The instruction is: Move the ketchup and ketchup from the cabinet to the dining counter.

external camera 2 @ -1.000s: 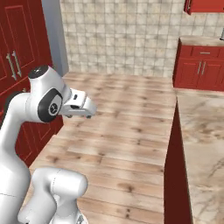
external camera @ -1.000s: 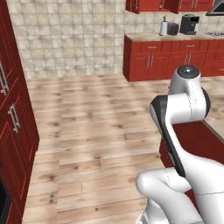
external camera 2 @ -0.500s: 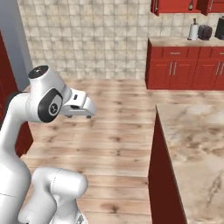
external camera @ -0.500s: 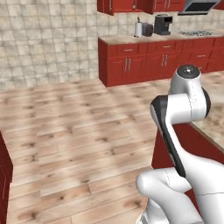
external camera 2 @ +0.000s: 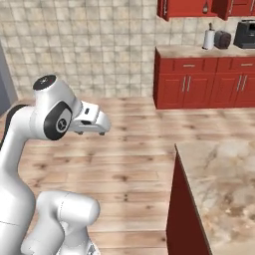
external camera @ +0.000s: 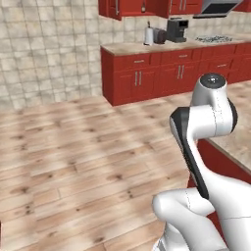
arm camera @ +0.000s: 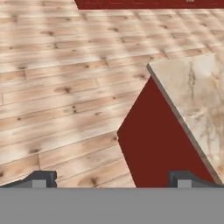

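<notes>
Beside the corner of the dining counter the gripper hangs over the wooden floor, its two dark tips set wide apart with nothing between them. No ketchup bottle can be seen on the marbled top or at the hand, so I judge that the robot is at the travel step, with the base on its way between cabinet and island, and not carrying anything. A red wall cabinet shows high on the far wall above the smooth worktop, where a paper-towel roll and a coffee machine stand. Whether the bottles are inside it I cannot tell.

The next move probably calls for driving to the cabinet and raising the arm to its shelf. The floor is open and wide ahead. The sharp counter corner lies just beside the arm, so the base should turn with care there.
</notes>
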Available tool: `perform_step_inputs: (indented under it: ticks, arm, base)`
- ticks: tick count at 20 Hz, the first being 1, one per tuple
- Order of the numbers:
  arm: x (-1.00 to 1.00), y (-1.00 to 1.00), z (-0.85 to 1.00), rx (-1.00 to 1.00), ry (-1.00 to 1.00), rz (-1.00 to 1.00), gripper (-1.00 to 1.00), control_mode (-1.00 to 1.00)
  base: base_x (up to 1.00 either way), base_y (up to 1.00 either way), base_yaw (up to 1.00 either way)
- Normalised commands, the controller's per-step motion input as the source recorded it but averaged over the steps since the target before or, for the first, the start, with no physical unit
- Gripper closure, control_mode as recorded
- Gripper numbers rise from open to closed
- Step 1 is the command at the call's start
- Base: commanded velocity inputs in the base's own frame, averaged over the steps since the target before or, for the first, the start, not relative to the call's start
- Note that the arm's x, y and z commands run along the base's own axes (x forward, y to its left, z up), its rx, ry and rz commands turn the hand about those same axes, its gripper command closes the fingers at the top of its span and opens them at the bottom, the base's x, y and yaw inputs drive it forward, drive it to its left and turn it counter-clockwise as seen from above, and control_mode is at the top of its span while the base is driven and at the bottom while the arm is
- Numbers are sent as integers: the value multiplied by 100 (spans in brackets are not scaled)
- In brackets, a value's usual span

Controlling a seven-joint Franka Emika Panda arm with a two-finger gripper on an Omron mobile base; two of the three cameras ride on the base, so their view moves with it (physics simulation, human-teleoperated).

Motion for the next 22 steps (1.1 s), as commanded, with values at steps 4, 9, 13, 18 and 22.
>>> perform_step_inputs:
  ticks: [4,9,13,18,22]
  arm:
    - [0,0,0,0,0,0,-100,100]
    - [0,0,0,0,0,0,-100,100]
    - [0,0,0,0,0,0,-100,100]
    - [0,0,0,0,0,0,-100,100]
    - [0,0,0,0,0,0,-100,100]
  base:
    - [92,27,-21]
    - [91,27,-23]
    - [92,27,-22]
    - [93,27,-19]
    - [94,25,-19]
